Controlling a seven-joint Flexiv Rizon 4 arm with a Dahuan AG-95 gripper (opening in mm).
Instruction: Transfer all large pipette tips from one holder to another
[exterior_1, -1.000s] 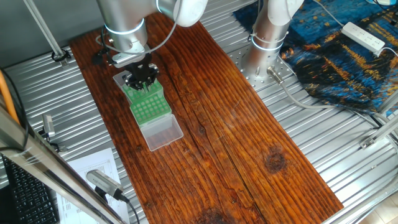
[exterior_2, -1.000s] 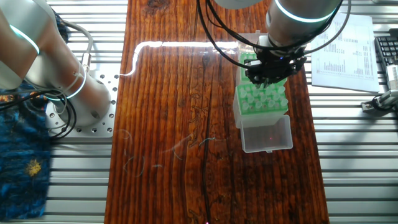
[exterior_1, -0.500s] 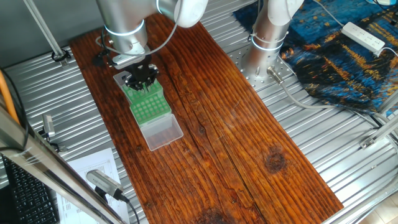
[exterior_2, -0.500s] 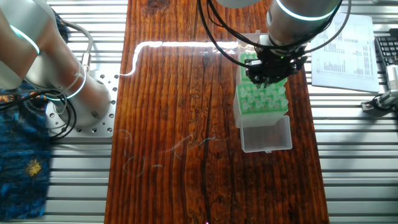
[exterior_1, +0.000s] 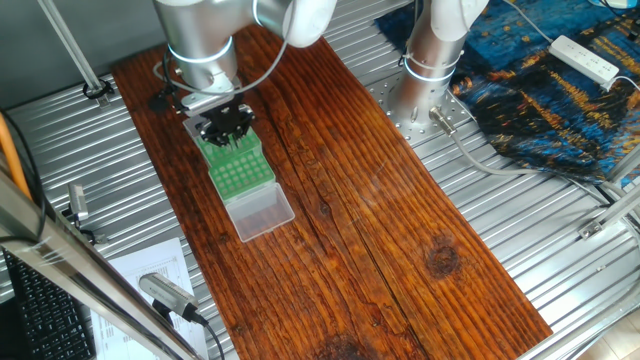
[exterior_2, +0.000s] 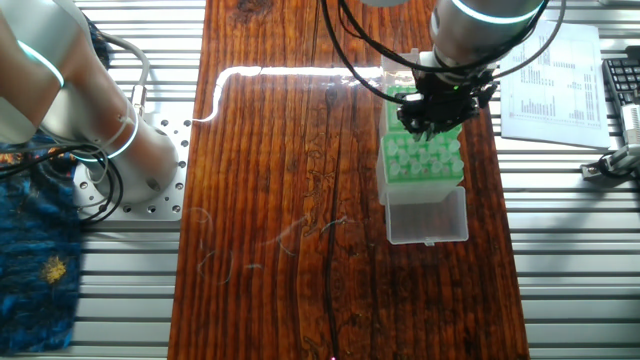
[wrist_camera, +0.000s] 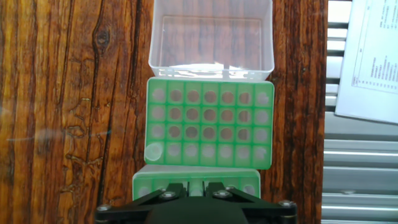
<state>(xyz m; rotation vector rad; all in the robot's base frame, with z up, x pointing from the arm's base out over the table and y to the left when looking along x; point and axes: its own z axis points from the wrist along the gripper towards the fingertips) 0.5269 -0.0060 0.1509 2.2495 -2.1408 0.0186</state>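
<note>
A green rack (wrist_camera: 208, 121) full of round holes lies mid-frame in the hand view, and a whitish large pipette tip (wrist_camera: 155, 151) stands in its near-left corner hole. A second green rack (wrist_camera: 144, 183) abuts it at the bottom edge, mostly hidden behind my gripper (wrist_camera: 198, 186). The black fingers (wrist_camera: 171, 188) stand close together with a pale narrow piece, seemingly a tip, pinched between them. In the fixed views the gripper (exterior_1: 226, 128) (exterior_2: 432, 112) hovers over the seam between the two racks (exterior_1: 243, 172) (exterior_2: 422, 160).
A clear plastic box (wrist_camera: 210, 40) (exterior_1: 262, 212) (exterior_2: 428, 215) adjoins the rack's far end. Printed paper (exterior_2: 560, 70) (wrist_camera: 373, 56) lies off the wooden board's edge. A second arm's base (exterior_1: 430, 60) (exterior_2: 90, 110) stands on the metal table beside the board.
The gripper has stayed in place above the racks. The racks and box have not moved.
</note>
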